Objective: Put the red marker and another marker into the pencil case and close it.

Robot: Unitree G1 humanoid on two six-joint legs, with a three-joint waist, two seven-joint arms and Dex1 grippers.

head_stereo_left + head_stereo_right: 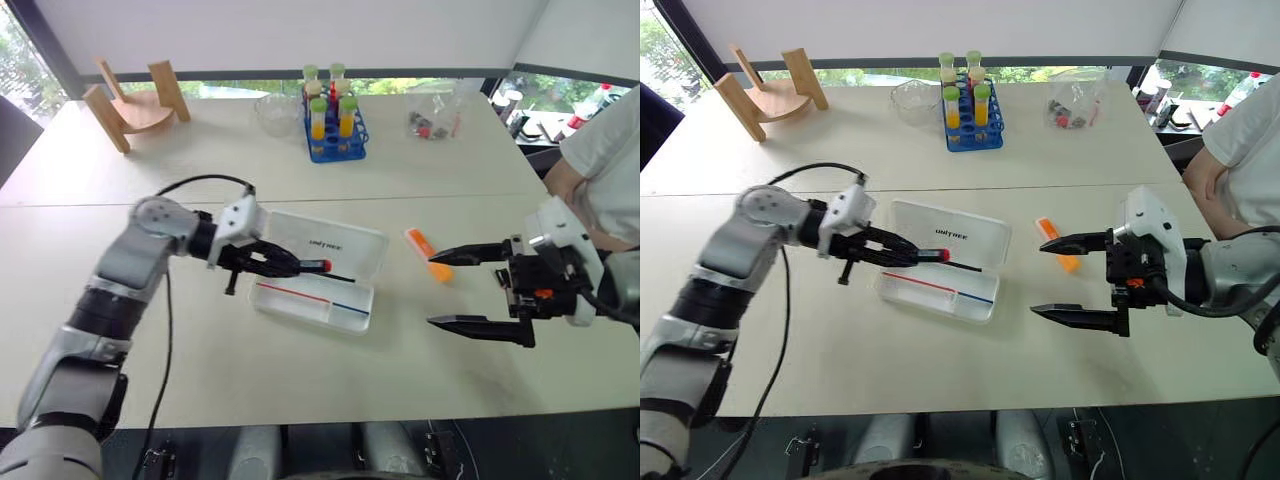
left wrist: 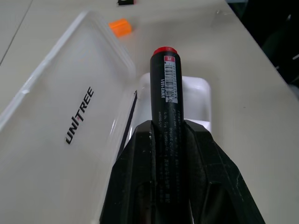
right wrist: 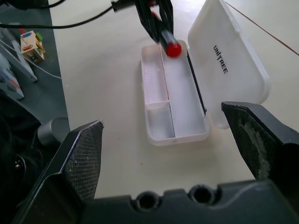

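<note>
One red marker [image 2: 166,88], black-bodied with a red end, sits clamped in the left gripper [image 1: 268,262] at frame center, held over the open pencil case [image 1: 318,295]. Lid lies flat behind the tray. Orange marker [image 1: 428,256] rests on the table [image 1: 200,160] right of the case. Right gripper [image 1: 470,290] at lower right, jaws spread wide, empty.

left hand [image 1: 902,254] holding red marker [image 1: 930,256], pencil case [image 1: 950,262] open
</note>
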